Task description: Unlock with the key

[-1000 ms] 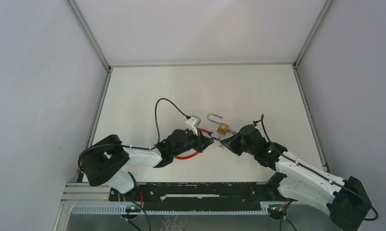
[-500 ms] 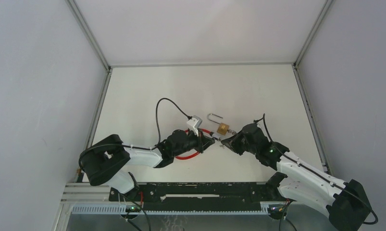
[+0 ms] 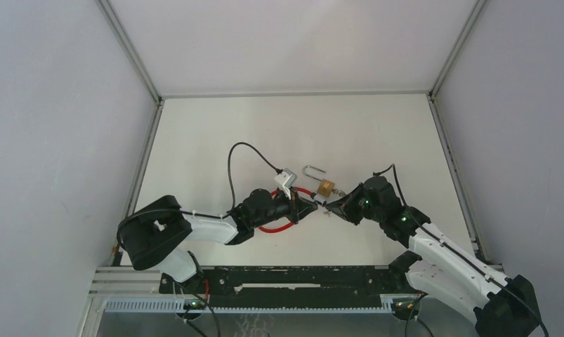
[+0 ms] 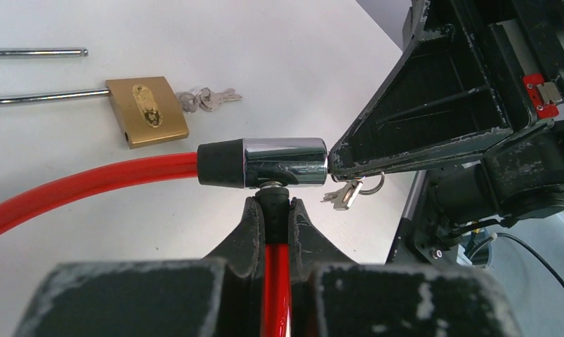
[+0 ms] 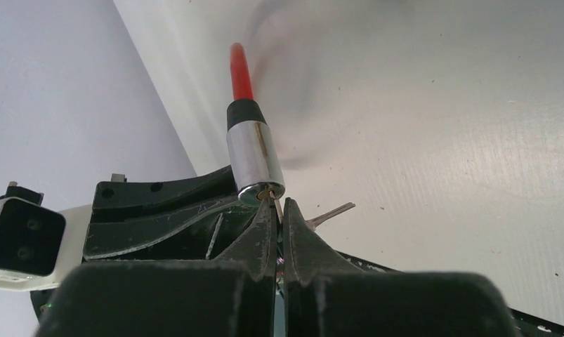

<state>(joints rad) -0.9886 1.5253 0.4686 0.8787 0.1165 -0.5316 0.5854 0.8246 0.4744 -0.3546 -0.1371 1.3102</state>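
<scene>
Presently gripping the red cable (image 4: 89,184) with the left jaws, closed tight on it just below the chrome lock barrel (image 4: 286,163), barrel lying sideways over the counter (image 4: 300,42). Pinching the key (image 5: 278,205) in the right jaws, pressed together on it, blade tip meeting the keyhole at the barrel's end face. Dangling beneath that: a ring of spare keys (image 4: 345,193). Resting farther back on the counter: a brass padlock (image 4: 147,111), shackle swung open, small keys (image 4: 207,98) right beside its edge.
</scene>
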